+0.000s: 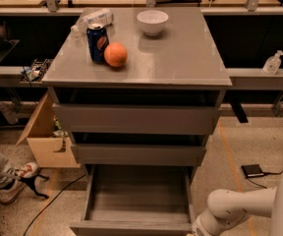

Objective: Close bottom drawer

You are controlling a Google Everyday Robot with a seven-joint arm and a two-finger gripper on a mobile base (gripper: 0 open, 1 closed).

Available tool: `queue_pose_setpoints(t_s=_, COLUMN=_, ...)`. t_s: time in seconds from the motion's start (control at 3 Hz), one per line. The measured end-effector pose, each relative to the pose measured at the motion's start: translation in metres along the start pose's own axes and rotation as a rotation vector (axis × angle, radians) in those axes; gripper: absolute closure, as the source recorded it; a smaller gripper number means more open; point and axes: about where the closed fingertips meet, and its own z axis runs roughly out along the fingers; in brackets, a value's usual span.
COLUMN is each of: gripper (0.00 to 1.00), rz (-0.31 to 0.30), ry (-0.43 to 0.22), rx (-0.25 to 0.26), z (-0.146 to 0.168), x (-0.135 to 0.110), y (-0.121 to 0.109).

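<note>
Under your two upper drawers [136, 119]: bottom drawer [139, 200] stands pulled out.
Beside its front right corner: gripper [194, 231] (its grasp state you cannot tell).

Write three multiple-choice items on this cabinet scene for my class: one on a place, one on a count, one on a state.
1. Where is the orange?
A. Beside the can on top of the cabinet
B. Inside a bowl
C. On the floor

2. How many drawers does the cabinet have?
A. One
B. Two
C. Three

3. What state is the bottom drawer in?
A. Fully shut
B. Pulled out
C. Removed and lying on the floor

Answers:
1. A: the orange rests on the grey top, right next to the blue can.
2. C: three grey fronts are stacked under the top.
3. B: its bare inside shows. The tool is at the picture's bottom edge, by the drawer's front right corner.
</note>
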Motion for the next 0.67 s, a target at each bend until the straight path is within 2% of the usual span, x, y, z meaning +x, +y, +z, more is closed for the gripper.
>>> queue_pose_setpoints(t_s=0.33, gripper=0.00, rz=0.026, ry=0.011, rx=-0.041, z=0.016, x=0.012, y=-0.005)
queue_pose_setpoints(t_s=0.67, gripper=0.18, rz=0.034, ry=0.000, rx=-0.082, z=0.036, x=0.017, y=-0.009)
